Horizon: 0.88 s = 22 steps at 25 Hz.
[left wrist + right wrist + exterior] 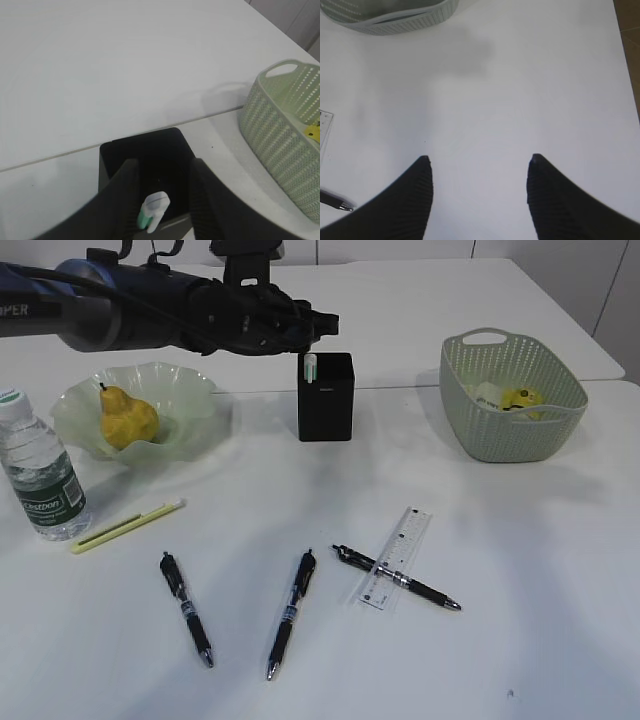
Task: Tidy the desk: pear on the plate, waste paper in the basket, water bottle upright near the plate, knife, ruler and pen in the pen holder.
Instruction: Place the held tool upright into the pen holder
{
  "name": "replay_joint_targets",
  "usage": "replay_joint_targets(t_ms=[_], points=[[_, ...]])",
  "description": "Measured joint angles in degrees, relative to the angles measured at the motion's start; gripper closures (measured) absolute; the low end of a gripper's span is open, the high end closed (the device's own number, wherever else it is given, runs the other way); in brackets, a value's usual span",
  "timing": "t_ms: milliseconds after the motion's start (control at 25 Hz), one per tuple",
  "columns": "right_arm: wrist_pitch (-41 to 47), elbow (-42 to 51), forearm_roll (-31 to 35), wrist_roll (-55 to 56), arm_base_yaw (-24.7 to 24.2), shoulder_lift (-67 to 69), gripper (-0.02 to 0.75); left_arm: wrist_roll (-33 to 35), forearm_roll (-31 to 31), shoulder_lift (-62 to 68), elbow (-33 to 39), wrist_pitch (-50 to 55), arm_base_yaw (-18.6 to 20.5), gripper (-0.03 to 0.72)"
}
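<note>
- Exterior view: my left arm reaches in from the upper left, its left gripper point(318, 325) directly above the black pen holder point(325, 398). A white-and-green item point(310, 368), likely the utility knife, stands upright in the holder's near-left corner.
- Pear point(127, 418) lies on the green wavy plate point(200, 390). Water bottle point(38, 470) stands upright just left of the plate.
- On the table point(520, 540): a yellow-green slim tool point(126, 526) beside the bottle, two black pens point(187, 609) point(291, 613) in front, and a third pen point(398, 578) lying across the clear ruler point(396, 557).
- Green basket point(513, 395) at the right holds white and yellow items; I cannot tell what they are.
- Left wrist view: fingers point(120, 200) are spread, one on each side of the holder's opening point(150, 155). The white-and-green tip point(152, 210) sits between them; I see a gap on both sides, so nothing is gripped. Basket rim point(280, 67) at right.
- Right wrist view: right gripper point(479, 162) hovers over bare table, fingers point(417, 190) wide apart and holding nothing. Basket edge point(395, 17) at top left, ruler corner point(325, 125) and a pen tip point(342, 205) at the left edge.
</note>
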Motion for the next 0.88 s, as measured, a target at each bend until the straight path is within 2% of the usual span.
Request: replay_joint_targets(t_ms=[280,440,880], points=[[0.0,0.0,0.0,0.0,0.0,0.0,0.265,0.0,4.8,-2.9,0.0,2.3,0.0,0.451],[0.0,0.0,0.0,0.0,0.0,0.0,0.265,0.0,5.4,-6.0,0.0,5.7,0.0,0.451],[0.3,0.0,0.0,0.0,0.0,0.0,0.265,0.0,6.8,-11.3,0.0,22.7,0.0,0.451]])
